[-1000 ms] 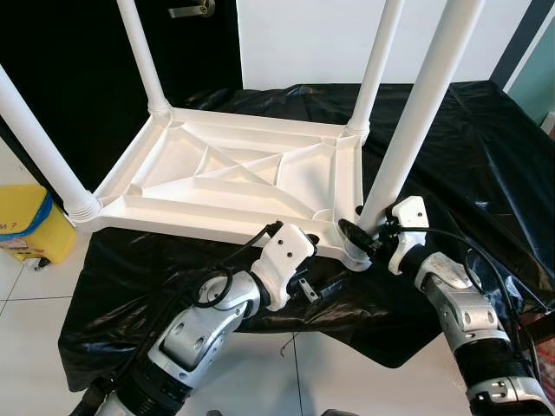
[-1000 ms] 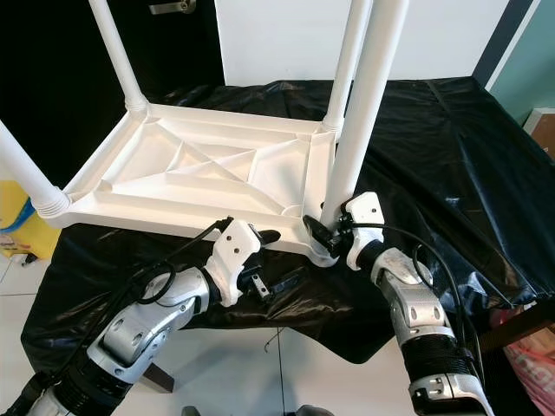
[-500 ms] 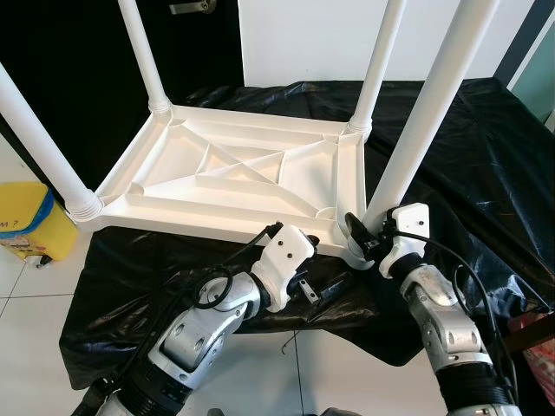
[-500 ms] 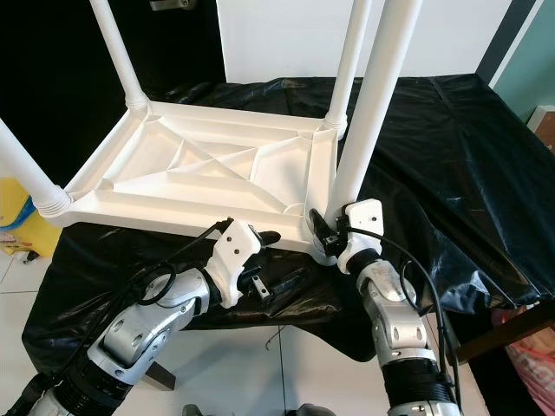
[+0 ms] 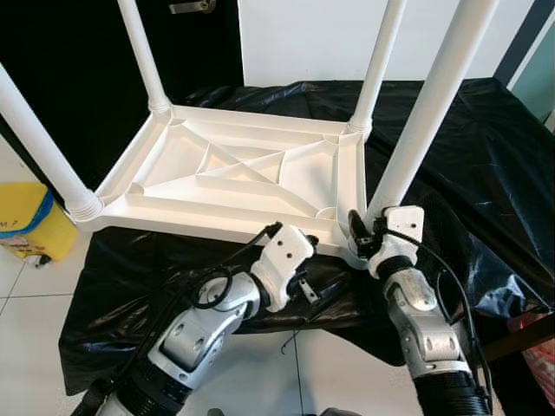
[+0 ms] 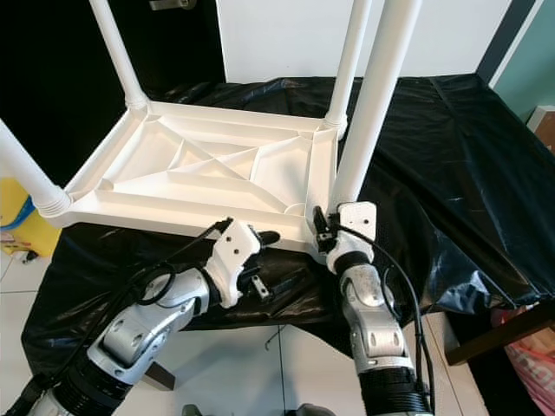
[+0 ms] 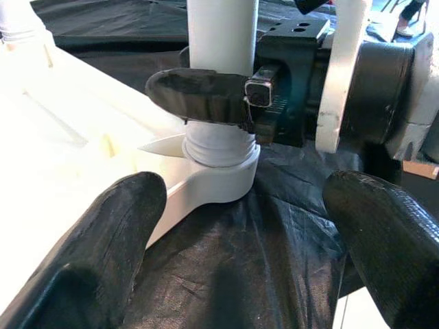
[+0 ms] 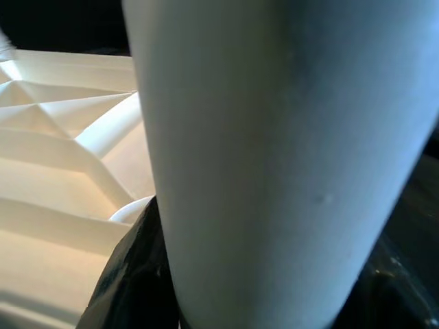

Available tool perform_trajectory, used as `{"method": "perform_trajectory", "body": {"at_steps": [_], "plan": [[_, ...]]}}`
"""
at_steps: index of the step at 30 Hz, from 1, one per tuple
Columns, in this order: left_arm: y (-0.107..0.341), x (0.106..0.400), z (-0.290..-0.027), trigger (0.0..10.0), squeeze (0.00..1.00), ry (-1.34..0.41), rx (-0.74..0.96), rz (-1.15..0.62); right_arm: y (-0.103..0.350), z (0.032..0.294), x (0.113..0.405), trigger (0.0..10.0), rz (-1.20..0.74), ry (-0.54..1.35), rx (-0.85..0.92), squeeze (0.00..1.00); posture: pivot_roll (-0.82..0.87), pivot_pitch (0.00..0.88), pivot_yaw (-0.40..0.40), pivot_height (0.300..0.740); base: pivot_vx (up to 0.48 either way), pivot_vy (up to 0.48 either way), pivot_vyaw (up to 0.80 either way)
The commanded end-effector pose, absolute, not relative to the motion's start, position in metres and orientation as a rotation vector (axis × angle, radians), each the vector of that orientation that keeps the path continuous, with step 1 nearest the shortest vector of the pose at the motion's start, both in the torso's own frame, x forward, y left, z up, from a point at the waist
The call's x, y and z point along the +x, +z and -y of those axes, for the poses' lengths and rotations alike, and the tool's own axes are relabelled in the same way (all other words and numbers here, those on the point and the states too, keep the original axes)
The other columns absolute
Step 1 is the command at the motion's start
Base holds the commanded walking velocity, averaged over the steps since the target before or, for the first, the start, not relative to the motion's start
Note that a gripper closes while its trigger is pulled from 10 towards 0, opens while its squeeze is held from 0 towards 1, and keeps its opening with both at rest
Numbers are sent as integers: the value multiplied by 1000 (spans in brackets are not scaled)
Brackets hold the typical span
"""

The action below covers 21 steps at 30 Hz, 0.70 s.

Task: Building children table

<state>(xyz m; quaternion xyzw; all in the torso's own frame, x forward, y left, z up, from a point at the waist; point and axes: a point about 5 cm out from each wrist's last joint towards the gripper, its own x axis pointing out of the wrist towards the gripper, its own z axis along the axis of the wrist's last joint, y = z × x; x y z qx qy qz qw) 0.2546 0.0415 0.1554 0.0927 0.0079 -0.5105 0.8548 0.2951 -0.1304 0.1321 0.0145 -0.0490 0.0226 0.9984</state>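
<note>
While upturned — right pincer (image 5: 362,232) round leg (image 5: 425,113).

You see silver segmented arms, black ribbed forearm sleeves, looped black cables, white wrist housings. Left gripper (image 5: 305,260) and right gripper (image 5: 357,234): long black fingers (image 7: 206,96).

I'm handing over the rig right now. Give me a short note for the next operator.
Right gripper: shut on the near-right leg just above its socket.
Left gripper: open, at the near edge of the tabletop, holding nothing.
The white tabletop lies upside down on the black sheet; all four legs stand in their corner sockets.
Left: confirm the near-right leg is fully seated, then release and turn the table over.
</note>
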Motion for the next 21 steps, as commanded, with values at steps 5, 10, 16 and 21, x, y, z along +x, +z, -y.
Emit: {"method": "perform_trajectory", "body": {"at_steps": [5,10,16,21], "plan": [[152,254,-41,10000,0,-1121,241,-8,113,123,290,10000,8,51,42,0,-110,93,-35,740,0,0,0],[152,259,-42,10000,0,-1074,280,14,118,124,293,10000,24,50,35,0,-106,85,-38,740,0,0,0],[153,262,-43,10000,0,-1035,294,22,123,125,293,10000,53,78,34,1000,-102,81,-41,740,0,0,0],[153,263,-44,10000,0,-1020,299,27,128,129,294,10000,77,116,30,1000,-101,77,-42,740,0,0,0]]}}
